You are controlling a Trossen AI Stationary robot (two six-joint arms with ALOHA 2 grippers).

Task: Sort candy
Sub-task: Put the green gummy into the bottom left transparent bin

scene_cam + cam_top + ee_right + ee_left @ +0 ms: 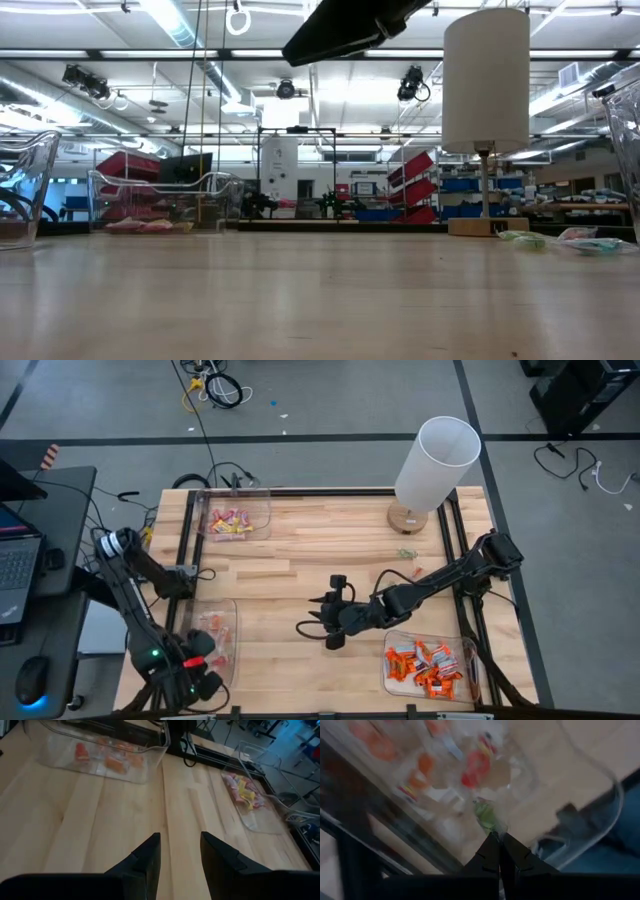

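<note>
My left gripper [499,841] points down over the near-left clear bin [212,622], shut on a green-wrapped candy [485,817]. The bin's floor holds pale and red candies [475,764]. My right gripper [308,614] hovers open over bare wood at mid-table, nothing between its fingers [180,845]. Pink and yellow candy [229,521] lies in the far-left bin, orange candy [425,663] in the near-right bin. A few loose candies [405,553] lie on the table by the lamp. My left gripper pinches the green-wrapped candy by one end of its wrapper [492,831] between its two fingertips, coming from above and pointing down. The candy sticks out past the tips, clear of the bin's floor.
A white lamp [432,460] on a wooden base stands at the far right. Black rails [190,525] run along the table's left and right sides. Open wood lies between the three bins. A laptop and a mouse sit on a side desk at the left.
</note>
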